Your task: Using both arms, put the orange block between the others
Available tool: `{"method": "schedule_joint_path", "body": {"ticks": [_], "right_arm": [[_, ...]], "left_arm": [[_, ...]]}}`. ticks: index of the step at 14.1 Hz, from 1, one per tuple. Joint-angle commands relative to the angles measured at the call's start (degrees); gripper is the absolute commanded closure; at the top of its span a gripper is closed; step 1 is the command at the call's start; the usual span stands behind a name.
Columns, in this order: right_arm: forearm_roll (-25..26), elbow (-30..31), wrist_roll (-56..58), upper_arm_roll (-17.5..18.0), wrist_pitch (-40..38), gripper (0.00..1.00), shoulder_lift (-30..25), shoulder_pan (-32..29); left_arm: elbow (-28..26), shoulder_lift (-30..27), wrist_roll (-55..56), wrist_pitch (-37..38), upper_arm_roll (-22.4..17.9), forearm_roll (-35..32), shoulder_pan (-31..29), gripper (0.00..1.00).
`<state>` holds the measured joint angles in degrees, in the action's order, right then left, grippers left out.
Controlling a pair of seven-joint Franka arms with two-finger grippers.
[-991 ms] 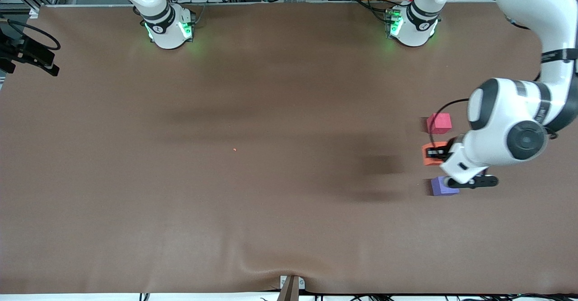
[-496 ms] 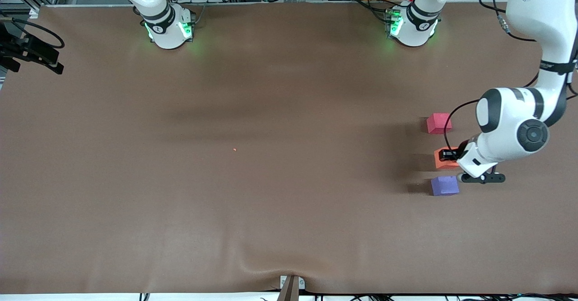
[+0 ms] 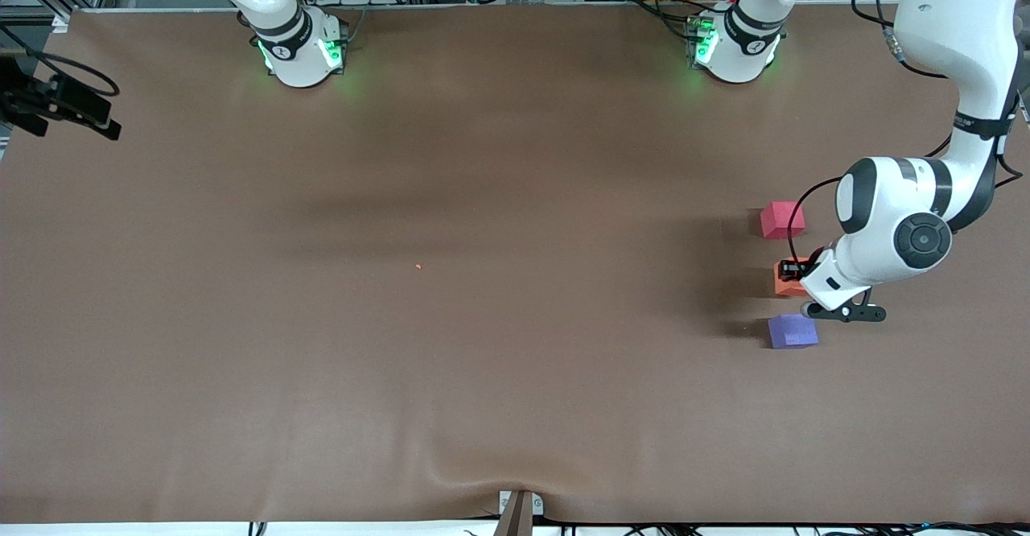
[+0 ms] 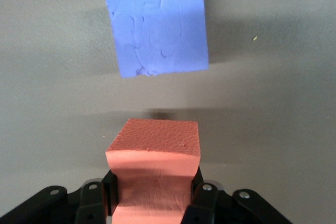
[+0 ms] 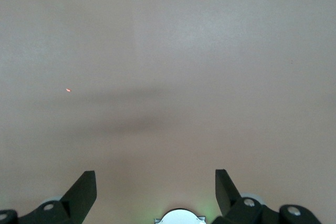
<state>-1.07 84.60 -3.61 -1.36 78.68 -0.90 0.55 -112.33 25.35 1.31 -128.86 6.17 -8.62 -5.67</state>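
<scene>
The fingers of the left gripper are clenched on the orange block, whose foam sides are pinched inward where they are squeezed. In the front view the orange block is seen between the pinkish-red block and the purple block, apart from both; the pinkish-red block lies farther from the front camera than the orange block, the purple block nearer. In the left wrist view a strip of bare tabletop is seen between the orange block and the purple block. Whether the orange block rests on the tabletop or is held just above it cannot be told.

The placing step is judged to be in hand and nearly finished: the orange block is already lined up in the gap. For the next move, the orange block would need to be settled flat on the tabletop if it is not already, the fingers released, and the left gripper lifted straight up so that neither neighbour is nudged.

The right gripper is held with its fingers spread wide and nothing between them, over bare tabletop well away from the orange block; the right arm waits.
</scene>
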Motion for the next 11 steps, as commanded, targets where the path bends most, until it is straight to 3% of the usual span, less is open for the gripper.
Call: {"method": "schedule_joint_path", "body": {"ticks": [1,11], "right_arm": [[-0.8,0.2,0.0,0.7,0.6,0.00,0.3,-1.1],[1.6,2.1,0.0,0.7,5.4,0.00,0.7,-0.9]], "left_arm": [[-1.9,0.2,0.5,-2.8,0.5,-1.7,-2.1,1.00],[-2.8,1.5,0.5,-4.9,0.7,-1.7,-1.2,1.00]]}}
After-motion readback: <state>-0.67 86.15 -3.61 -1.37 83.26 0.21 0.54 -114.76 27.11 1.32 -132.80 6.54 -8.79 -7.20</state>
